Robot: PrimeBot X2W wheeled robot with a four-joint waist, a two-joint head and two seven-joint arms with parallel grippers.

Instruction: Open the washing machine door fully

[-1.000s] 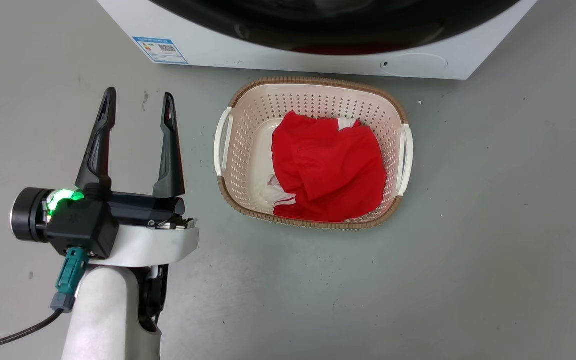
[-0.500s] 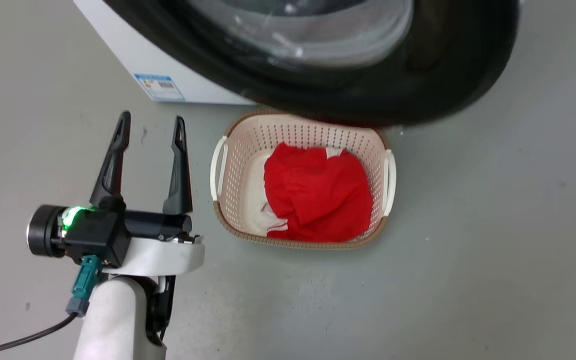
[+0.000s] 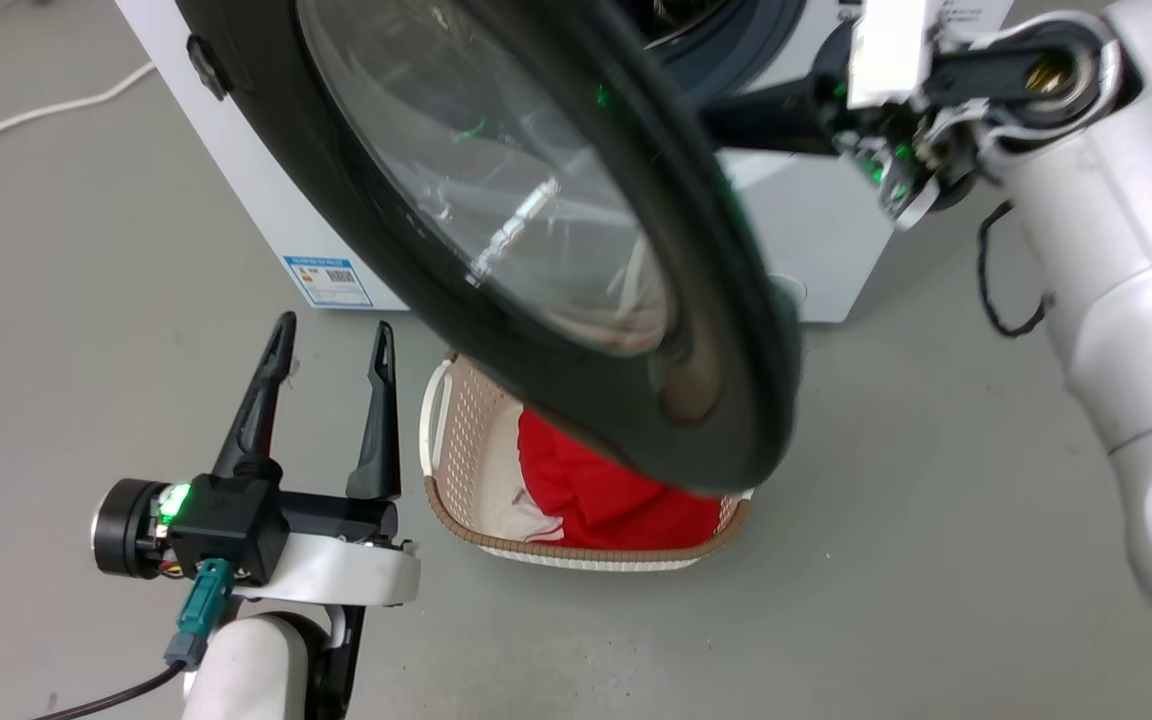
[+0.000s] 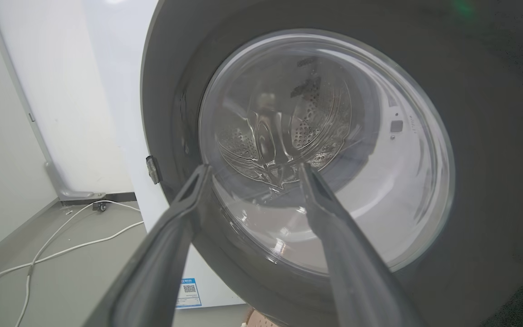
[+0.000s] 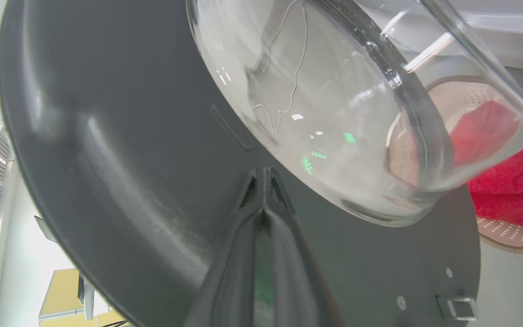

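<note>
The washing machine door [image 3: 536, 250], a glossy black disc with a bulging glass bowl, stands swung out from the white washing machine [image 3: 256, 200] and hangs over the basket. My right arm [image 3: 1086, 200] reaches behind the door from the upper right. In the right wrist view my right gripper [image 5: 263, 172] is shut, with its tips against the door's dark inner face [image 5: 120, 181] beside the glass bowl [image 5: 334, 113]. My left gripper [image 3: 334, 325] is open and holds nothing, low at the left, clear of the door. In the left wrist view the left gripper [image 4: 254, 167] points at the door's outer glass [image 4: 357, 181].
A cream perforated basket [image 3: 456, 440] with red clothes [image 3: 596, 500] sits on the grey floor under the door's lower rim. A blue sticker [image 3: 328, 282] marks the machine's lower corner. White cables [image 3: 36, 110] lie on the floor at the left.
The head camera has tilted up. The door has swung outward over the basket, and my right arm has come into view behind it. The left gripper stays open.
</note>
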